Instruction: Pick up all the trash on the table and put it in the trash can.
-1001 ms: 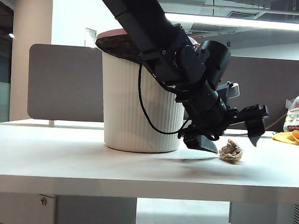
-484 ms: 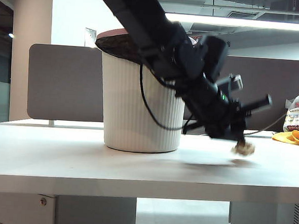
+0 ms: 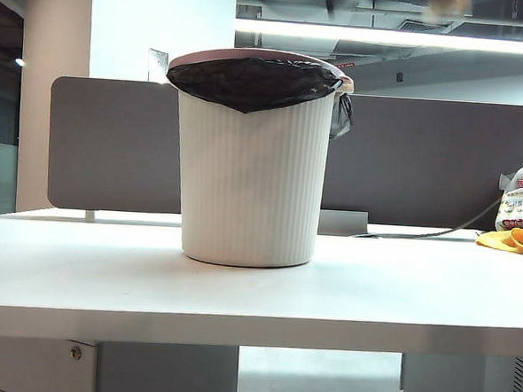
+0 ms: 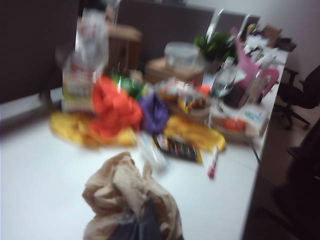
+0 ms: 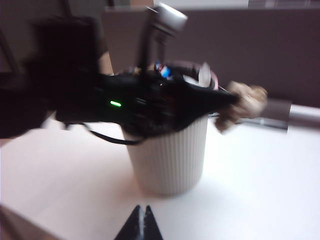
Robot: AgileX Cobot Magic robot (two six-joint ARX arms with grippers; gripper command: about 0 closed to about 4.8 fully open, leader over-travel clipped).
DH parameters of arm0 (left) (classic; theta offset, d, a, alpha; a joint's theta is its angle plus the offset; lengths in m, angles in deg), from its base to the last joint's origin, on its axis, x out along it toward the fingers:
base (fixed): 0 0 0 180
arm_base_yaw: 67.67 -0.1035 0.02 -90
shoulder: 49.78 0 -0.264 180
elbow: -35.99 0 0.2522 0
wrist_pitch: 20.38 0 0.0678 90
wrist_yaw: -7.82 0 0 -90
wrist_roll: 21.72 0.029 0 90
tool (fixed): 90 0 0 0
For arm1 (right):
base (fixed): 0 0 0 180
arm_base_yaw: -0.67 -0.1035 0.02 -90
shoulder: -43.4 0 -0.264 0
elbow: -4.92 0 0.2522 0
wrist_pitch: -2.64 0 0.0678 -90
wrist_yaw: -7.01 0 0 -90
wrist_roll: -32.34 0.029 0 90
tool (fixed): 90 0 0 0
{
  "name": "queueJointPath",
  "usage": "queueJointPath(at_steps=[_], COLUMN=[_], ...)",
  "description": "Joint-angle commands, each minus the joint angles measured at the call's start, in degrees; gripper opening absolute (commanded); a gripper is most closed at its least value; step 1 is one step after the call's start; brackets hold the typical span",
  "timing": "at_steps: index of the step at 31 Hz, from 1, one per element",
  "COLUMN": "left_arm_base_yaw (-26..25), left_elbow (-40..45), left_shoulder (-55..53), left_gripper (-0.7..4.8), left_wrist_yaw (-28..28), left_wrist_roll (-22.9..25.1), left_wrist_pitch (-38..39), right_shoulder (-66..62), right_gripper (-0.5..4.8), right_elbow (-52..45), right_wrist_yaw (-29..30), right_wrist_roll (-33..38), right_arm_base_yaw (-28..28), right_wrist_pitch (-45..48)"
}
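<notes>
Left gripper [image 5: 235,102] clamps your paper ball [image 5: 246,104] up high, to the right of the trash can [image 5: 170,160]; right gripper [image 5: 141,223] waits closed, empty.

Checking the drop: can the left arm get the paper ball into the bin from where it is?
Probably yes: the left gripper holds the paper ball higher than the bin, to the right of its open rim, nothing between.

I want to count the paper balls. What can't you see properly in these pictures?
- Exterior view: the left tool is out of frame; a blur at the top edge may be its paper ball, too smeared to tell.
- Inside the trash can: hidden by its wall and the black bag in both views showing it.
- Left wrist view: left tool shut on the ball, its tips buried in paper.
- Right wrist view: right tool shut, only its tips show.
</notes>
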Motion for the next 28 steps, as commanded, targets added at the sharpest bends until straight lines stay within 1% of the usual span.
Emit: queueJointPath(at_steps=[1, 3, 7, 11, 14, 17, 18, 19, 20, 21, 22, 24, 28], left_arm_base_yaw=[-2.32, -4.02, -10.49, -16.52, -18.14, -19.41, -19.50, -19.52, -19.52, -19.52, -19.52, -19.61, -19.69], left_elbow=[-0.13, -0.13, -0.13, -0.11, -0.11, -0.09, -0.09, -0.09, -0.09, -0.09, -0.11, -0.11, -0.11], left_shoulder=[6.29, 9.40, 13.51, 13.53, 12.24, 10.75, 10.34, 10.34, 10.34, 10.36, 10.40, 10.51, 10.82], left_gripper=[-0.06, -0.06, -0.06, -0.06, -0.06, -0.03, 0.24, 0.90, 1.87, 3.39, 4.78, 4.79, 4.79], left_wrist_yaw=[1.55, 2.51, 3.82, 3.39, 4.72, 5.11, 5.16, 5.20, 5.35, 5.33, 5.25, 4.92, 4.94], left_wrist_roll=[5.46, 6.60, 6.54, 6.49, 6.54, 6.51, 6.54, 6.56, 6.58, 7.23, 8.68, 10.86, 11.06], left_wrist_pitch=[3.63, 6.45, 12.28, 13.18, 14.62, 16.57, 17.31, 18.08, 18.49, 18.64, 18.60, 18.01, 17.99], right_shoulder=[-0.81, -1.77, -4.87, -8.79, -11.52, -14.27, -14.95, -15.72, -16.02, -16.24, -16.37, -16.35, -16.22], right_gripper=[-0.05, -0.05, -0.05, -0.05, -0.05, -0.05, -0.05, -0.05, -0.05, -0.05, -0.05, -0.05, -0.05], right_elbow=[0.33, 0.33, 0.33, 0.35, 0.35, 0.35, 0.35, 0.35, 0.35, 0.35, 0.35, 0.35, 0.35], right_wrist_yaw=[-0.22, -0.20, 0.79, 4.74, 6.75, 6.73, 6.95, 7.48, 7.89, 8.07, 8.20, 8.22, 8.02], right_wrist_roll=[-3.23, -3.50, -3.48, -3.19, -2.78, -2.75, -2.69, -2.47, -2.29, -2.29, -2.29, -2.29, -2.29], right_arm_base_yaw=[-0.07, -0.02, -0.04, -0.07, -0.07, -0.09, -0.09, -0.09, -0.09, -0.09, -0.09, -0.13, -0.92], right_wrist_pitch=[6.29, 9.03, 13.88, 17.73, 19.56, 19.85, 19.82, 19.82, 19.85, 19.91, 20.20, 20.68, 21.11])
